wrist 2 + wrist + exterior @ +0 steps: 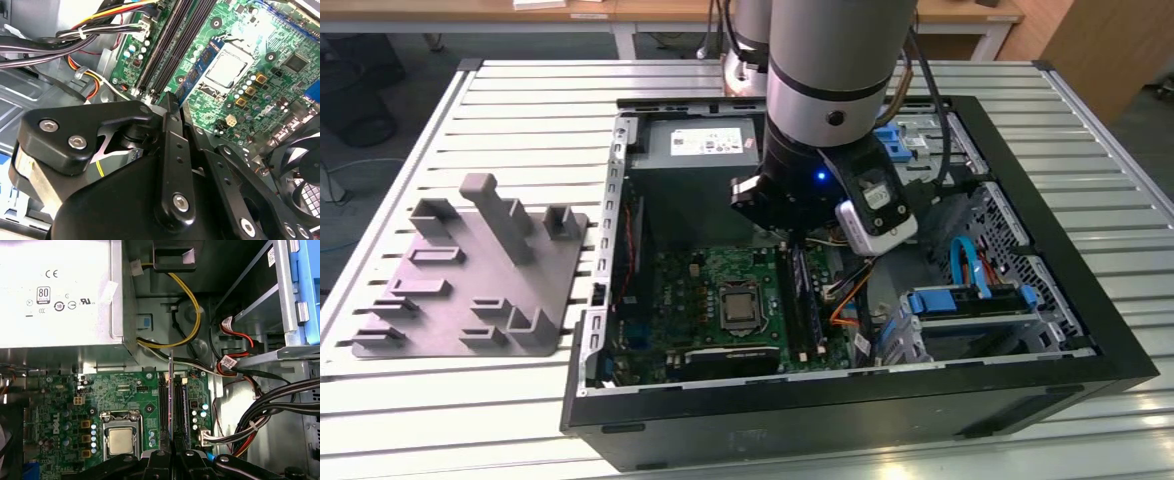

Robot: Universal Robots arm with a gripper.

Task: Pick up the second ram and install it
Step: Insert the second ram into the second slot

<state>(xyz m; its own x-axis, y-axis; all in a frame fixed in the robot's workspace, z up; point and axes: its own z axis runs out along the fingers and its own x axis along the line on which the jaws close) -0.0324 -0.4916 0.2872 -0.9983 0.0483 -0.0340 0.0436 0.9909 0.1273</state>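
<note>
My gripper (171, 449) is shut on the second ram (171, 390), a thin dark board that I see edge-on in the first wrist view. It stands upright between the fingertips, over the long black memory slots (162, 407) of the green motherboard (125, 390). The second wrist view shows the same stick (200, 67) reaching out from the gripper (172, 102) beside the slots (162, 45). I cannot tell whether its lower edge touches a slot. From the exterior view, the gripper (790, 238) hangs inside the open computer case (1067, 300), just above the slots (803, 300).
The processor socket (120, 440) lies beside the slots. Bundled cables (260, 410) run close on the other side, with the power supply (60, 295) behind. A grey holder block plate (467, 275) rests on the slatted table at the exterior view's left.
</note>
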